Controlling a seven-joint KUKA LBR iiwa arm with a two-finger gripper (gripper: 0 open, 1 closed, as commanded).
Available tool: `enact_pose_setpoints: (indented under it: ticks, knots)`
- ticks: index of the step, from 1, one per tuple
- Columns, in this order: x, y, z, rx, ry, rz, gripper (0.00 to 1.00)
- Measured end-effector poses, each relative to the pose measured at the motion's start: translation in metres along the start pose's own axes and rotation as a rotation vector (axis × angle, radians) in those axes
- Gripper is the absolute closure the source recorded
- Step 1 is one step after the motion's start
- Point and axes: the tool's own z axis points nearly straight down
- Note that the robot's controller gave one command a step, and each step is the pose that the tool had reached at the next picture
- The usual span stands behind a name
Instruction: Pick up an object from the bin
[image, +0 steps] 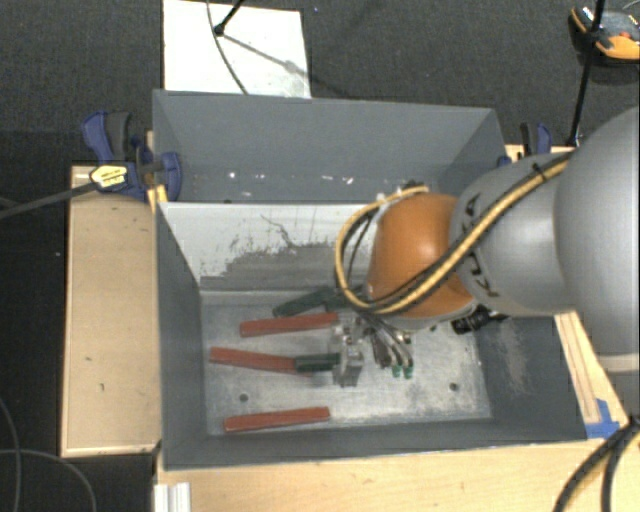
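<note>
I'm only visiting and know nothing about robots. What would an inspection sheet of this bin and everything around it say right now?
Surface: grey metal bin floor, scuffed and scratched.
Job's things: three red-brown flat bars lie on the floor: upper bar, middle bar, lower bar. There are dark green pieces by the upper two.
Clutter: nothing seen.
Grippers: gripper is low over the bin's middle, beside the middle bar's right end. Whether it holds anything cannot be told.
Cables: yellow-and-black cable loops round the arm's orange cover.
Surroundings: dark floor, with a thin black cable at left.
</note>
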Motion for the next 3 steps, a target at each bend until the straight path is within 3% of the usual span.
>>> enact_pose_setpoints:
  ticks: [1,2,3]
  knots:
    - [0.0,0.0,0.0,0.0,0.0,0.0,1.0]
    - [0.014,-0.034,-0.094,0.001,0.001,-0.022,1.0]
    - [0.014,-0.034,-0.094,0.001,0.001,-0.022,1.0]
